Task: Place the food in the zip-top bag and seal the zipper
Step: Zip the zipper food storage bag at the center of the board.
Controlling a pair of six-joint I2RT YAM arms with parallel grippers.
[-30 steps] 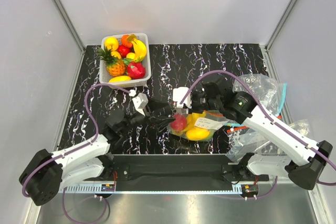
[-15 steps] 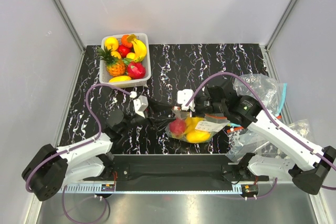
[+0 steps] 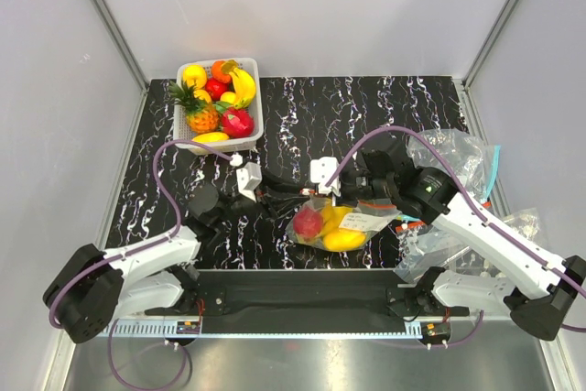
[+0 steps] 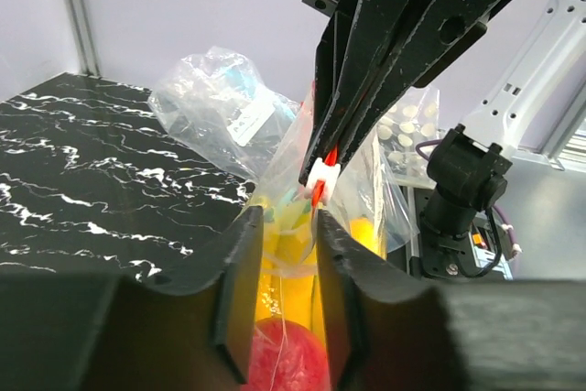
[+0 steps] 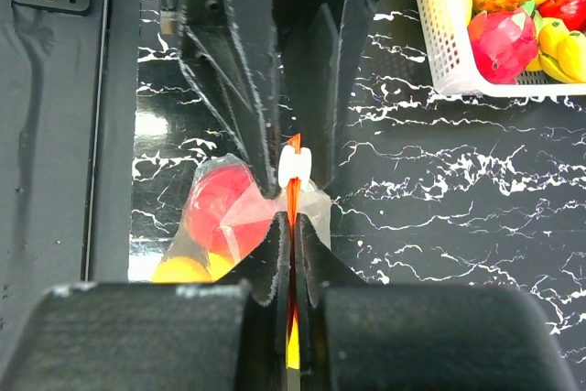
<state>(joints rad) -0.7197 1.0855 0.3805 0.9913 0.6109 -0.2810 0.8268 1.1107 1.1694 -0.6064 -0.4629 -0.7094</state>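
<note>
Fingers of the left claw [image 4: 286, 226] have come closer together, and the bag [image 3: 352, 226] has slid a little toward the near edge. Now those fingers stand on both sides of the bag's mouth, with thin plastic in the gap. I cannot tell if they pinch it. The right claw [image 5: 289, 231] is clenched on the zipper [image 5: 293, 197], just behind its white slider [image 5: 295, 167]. The bag lies near the front middle of the surface [image 3: 366, 107], with a red apple [image 3: 308, 223] and yellow fruit [image 3: 344, 238] inside. A basket [image 3: 257, 103] of more fruit sits far left.
</note>
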